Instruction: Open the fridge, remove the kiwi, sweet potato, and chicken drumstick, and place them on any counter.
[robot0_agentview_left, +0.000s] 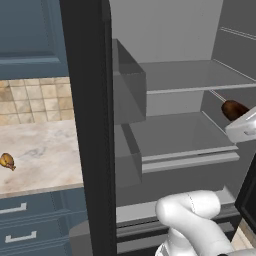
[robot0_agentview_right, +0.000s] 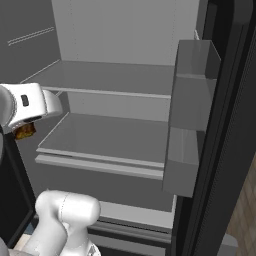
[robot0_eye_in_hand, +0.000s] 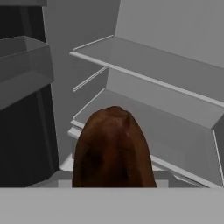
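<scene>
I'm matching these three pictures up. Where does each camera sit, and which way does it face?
Left base view: behind the arm, left; faces the open fridge, counter with chicken drumstick; white arm lower right.
Right base view: behind, right; fridge shelves, door bins; arm lower left.
Hand view: along the gripper; sweet potato close.
All share the shelves and sweet potato.

The robot arm consists of smooth, glossy white rounded link housings (robot0_agentview_left: 192, 210) of tubular form, joined at bulbous elbow sections (robot0_agentview_right: 67, 210). The white wrist housing (robot0_agentview_right: 27, 106) is blocky with rounded corners and carries a small dark oval recess on its side face. Its lower edge shades to light grey.
</scene>
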